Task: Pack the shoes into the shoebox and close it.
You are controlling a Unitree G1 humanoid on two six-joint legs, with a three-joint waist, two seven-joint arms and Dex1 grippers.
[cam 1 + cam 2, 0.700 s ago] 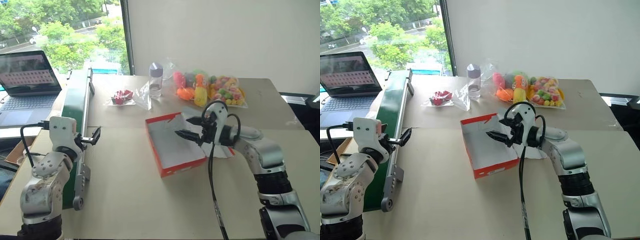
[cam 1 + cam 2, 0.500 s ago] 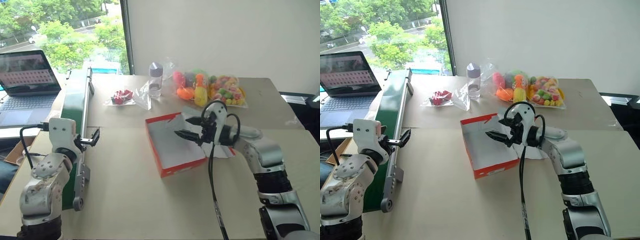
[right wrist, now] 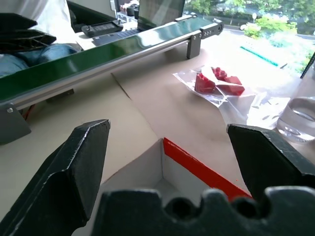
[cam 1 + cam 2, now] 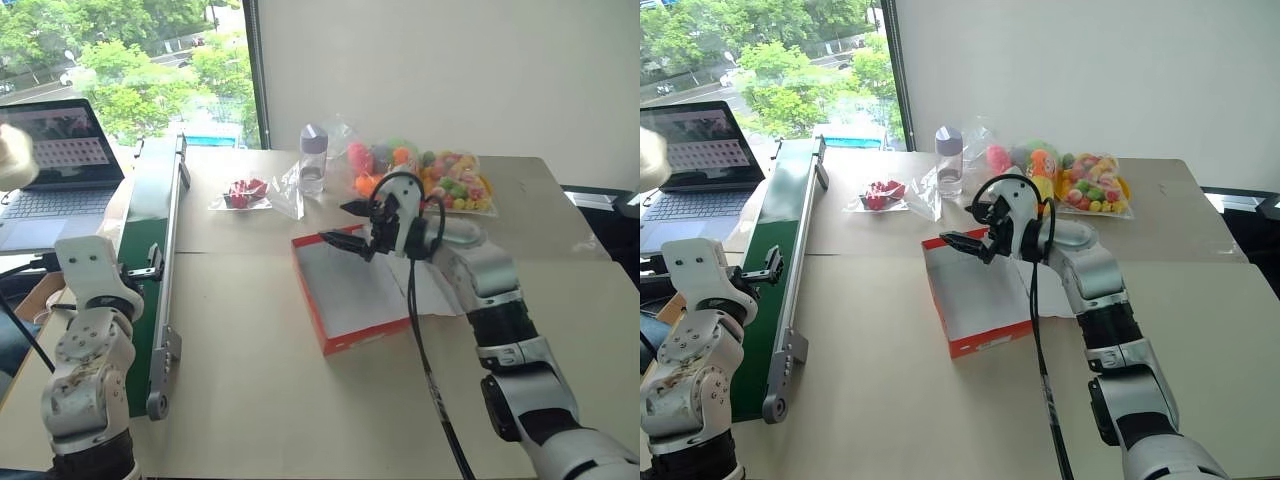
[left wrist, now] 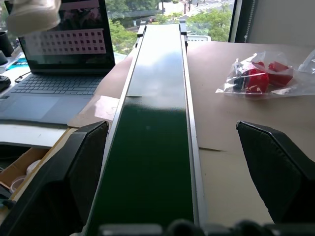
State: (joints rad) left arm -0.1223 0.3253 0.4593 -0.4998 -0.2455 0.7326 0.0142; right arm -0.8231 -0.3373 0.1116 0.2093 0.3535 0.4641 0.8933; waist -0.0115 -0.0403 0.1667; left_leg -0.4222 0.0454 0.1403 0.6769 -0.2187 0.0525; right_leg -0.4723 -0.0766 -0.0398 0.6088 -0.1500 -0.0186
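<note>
The shoebox [image 4: 352, 296] lies open mid-table, red-orange outside and white inside, with nothing in it; its lid flap [image 4: 437, 292] rests flat to the right, under my right arm. My right gripper [image 4: 345, 226] hovers open over the box's far left corner [image 3: 162, 158], fingers level and spread wide. My left gripper [image 4: 150, 271] is open and holds nothing, level over the near part of the long green tray [image 5: 152, 147]. A blurred cream-white thing [image 4: 12, 160] shows at the left edge in front of the laptop; I cannot tell whether it is one of the shoes.
The green tray [image 4: 152, 215] runs along the table's left side. A laptop [image 4: 60, 150] stands beyond it. At the back are a bottle [image 4: 313, 160], a bag of red pieces [image 4: 243, 193] and bags of coloured toys [image 4: 430, 180]. A seated person [image 3: 29, 49] is beyond the tray.
My right gripper has moved from over the box's right side to its far left corner. My left arm has drawn back and left. The cream-white thing has appeared at the left edge.
</note>
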